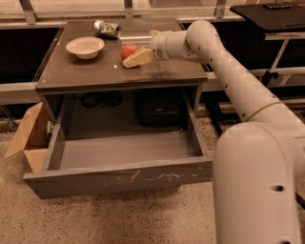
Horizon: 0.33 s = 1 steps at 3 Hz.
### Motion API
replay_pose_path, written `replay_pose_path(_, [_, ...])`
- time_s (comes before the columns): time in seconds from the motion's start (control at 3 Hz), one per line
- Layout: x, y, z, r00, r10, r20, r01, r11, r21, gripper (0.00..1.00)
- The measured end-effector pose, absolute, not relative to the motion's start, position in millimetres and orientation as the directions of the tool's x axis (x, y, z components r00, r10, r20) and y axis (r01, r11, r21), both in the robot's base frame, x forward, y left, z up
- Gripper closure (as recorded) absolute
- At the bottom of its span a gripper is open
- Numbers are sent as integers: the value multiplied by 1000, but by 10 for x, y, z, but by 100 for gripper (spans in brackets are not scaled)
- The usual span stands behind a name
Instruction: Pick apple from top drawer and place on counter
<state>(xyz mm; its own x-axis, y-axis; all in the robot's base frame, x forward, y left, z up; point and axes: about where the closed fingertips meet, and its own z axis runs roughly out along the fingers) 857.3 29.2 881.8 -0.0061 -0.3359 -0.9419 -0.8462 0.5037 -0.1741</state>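
Note:
The red-orange apple (127,50) rests on the counter (86,72), near its middle back. My gripper (141,49) reaches in from the right and is open. Its pale lower finger (137,58) lies just right of the apple and in front of it, close to it or touching. The top drawer (119,178) is pulled fully out below the counter. Its scratched front panel faces me and its inside holds black things at the back.
A cream bowl (85,46) and a crumpled silver can (106,28) sit on the counter's back left. A brown cardboard box (28,138) stands left of the drawer. A black bag (159,108) sits under the counter. A black desk (267,12) stands at the right. My arm crosses the right side.

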Motion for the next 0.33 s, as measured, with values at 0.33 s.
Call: replay_pose_path(0.33, [8226,-174,9468,124,-319,-940,-753,586,-298,0])
